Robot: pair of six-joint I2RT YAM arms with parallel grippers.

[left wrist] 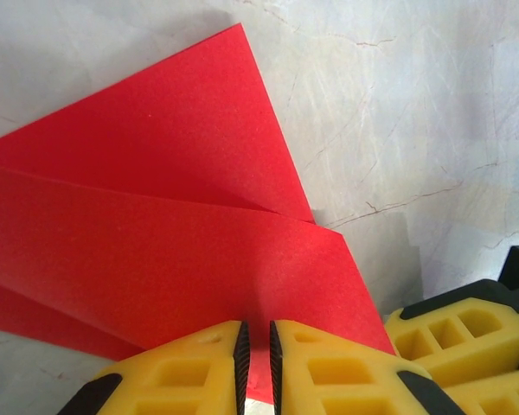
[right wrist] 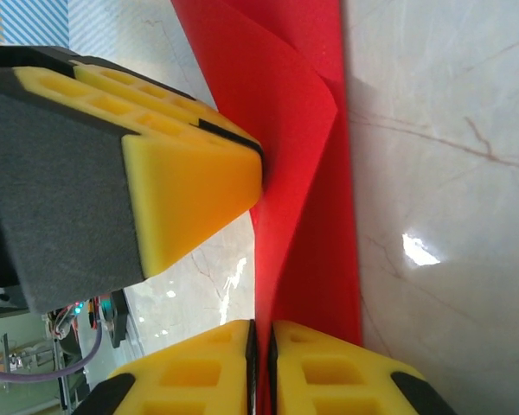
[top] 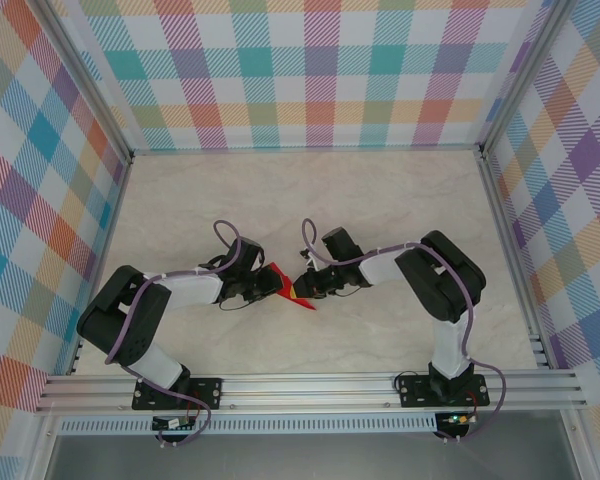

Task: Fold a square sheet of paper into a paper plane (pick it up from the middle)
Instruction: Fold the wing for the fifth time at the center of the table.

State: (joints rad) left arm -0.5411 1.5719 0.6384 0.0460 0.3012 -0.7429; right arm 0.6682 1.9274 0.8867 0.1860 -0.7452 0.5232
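Well, paper (left wrist: 156,251): lay folded between both arms.
Left end effector (left wrist: 255,363): pinched its near edge.
Right end effector (right wrist: 261,372): pinched the same edge.

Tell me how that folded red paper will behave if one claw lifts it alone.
Likely floppy: the red paper is thin and its free layer bows in the right wrist view. Probably very light, so it could slide on the smooth table. Pinching hard may crease it.
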